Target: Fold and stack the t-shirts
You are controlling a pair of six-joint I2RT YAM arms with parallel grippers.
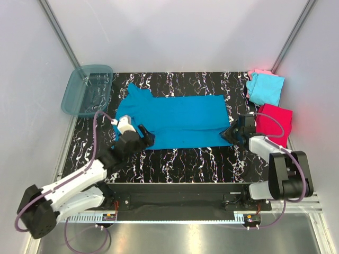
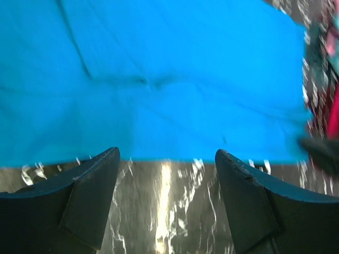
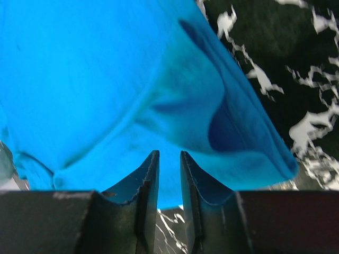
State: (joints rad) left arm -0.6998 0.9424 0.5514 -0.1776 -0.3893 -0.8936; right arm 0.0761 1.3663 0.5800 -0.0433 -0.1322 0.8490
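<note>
Matt cloth on a glossy marbled top.
I see the teal-blue t-shirt (image 1: pixel 175 119) as soft matt cloth, lightly creased; table (image 1: pixel 180 161) glossy black-white marble look; tub (image 1: pixel 87 90) translucent plastic; left gripper (image 2: pixel 167 152) matt black.

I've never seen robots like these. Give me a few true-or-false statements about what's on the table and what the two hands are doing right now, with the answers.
1. The big blue shirt lies spread out on the table. True.
2. The left hand grips that shirt. False: it is open, holding nothing, by the shirt's near edge.
3. The right hand is part open over the blue shirt's edge. True.
4. The red shirt lies in the plastic tub. False: it lies on the table at the right; the tub sits far left.
5. The light cyan shirt lies on a pink shirt. True.
</note>
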